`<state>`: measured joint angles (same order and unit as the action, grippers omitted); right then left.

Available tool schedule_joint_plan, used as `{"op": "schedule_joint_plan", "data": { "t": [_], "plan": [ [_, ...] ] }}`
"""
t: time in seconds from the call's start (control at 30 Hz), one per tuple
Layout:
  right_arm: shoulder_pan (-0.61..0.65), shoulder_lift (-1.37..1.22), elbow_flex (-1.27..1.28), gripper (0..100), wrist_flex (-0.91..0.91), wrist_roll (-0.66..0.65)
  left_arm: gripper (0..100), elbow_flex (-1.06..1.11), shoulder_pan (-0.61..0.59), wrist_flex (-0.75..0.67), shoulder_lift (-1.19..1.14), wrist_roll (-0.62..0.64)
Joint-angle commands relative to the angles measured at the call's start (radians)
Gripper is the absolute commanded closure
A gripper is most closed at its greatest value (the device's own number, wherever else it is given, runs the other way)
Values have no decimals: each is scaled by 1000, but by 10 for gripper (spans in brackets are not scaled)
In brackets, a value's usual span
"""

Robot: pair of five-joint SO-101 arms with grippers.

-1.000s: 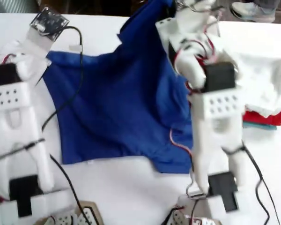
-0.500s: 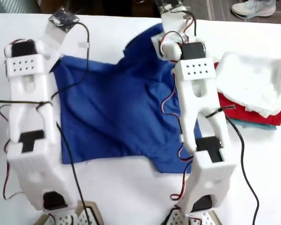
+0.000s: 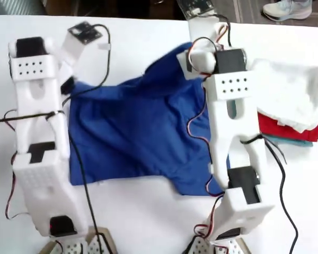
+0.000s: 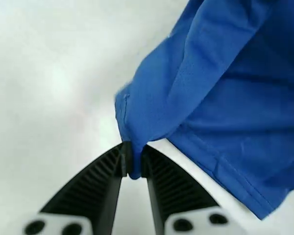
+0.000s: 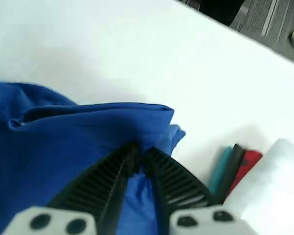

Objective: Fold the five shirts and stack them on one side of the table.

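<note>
A blue shirt (image 3: 138, 132) lies spread in the middle of the white table (image 3: 138, 32), its far edge lifted and bunched. My left gripper (image 4: 133, 165) is shut on a folded corner of the blue shirt (image 4: 225, 88) at its far left, just above the table. My right gripper (image 5: 137, 157) is shut on the far right edge of the blue shirt (image 5: 78, 147). From above, both arms (image 3: 230, 106) reach over the shirt and their wrists cover the pinched spots.
At the right side a stack of folded shirts holds a white one (image 3: 291, 90) on top, then red (image 3: 283, 127) and teal (image 3: 294, 141) below. The same stack (image 5: 245, 161) lies beside my right gripper. Cables (image 3: 79, 159) run across the shirt.
Both arms have drawn back toward the near side, pulling the shirt's far edge and corners with them. The shirt's far part has come in from the table's far edge.
</note>
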<state>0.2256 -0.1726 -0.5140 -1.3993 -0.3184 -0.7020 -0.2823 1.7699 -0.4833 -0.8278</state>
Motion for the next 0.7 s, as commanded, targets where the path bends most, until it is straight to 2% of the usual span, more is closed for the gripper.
{"op": "schedule_joint_plan", "data": {
  "t": [0.0, 0.13, 0.23, 0.4, 0.53, 0.67],
  "plan": [
    [-15, 67, -3, 978, -81, -5, 976, 176, -6, 15, 158, -52],
    [-15, 74, -2, 977, -170, -20, 975, 437, -9, -46, 345, -75],
    [-13, 156, 83, 976, -163, -41, 975, 644, -9, -123, 491, -89],
    [-18, 455, 491, 977, -18, -94, 975, 938, -8, -229, 681, -101],
    [-70, 705, 850, 978, 111, -129, 975, 1070, -6, -227, 806, -101],
    [-111, 895, 1053, 978, 124, -172, 975, 1152, -6, -224, 910, -104]
  ]
}}
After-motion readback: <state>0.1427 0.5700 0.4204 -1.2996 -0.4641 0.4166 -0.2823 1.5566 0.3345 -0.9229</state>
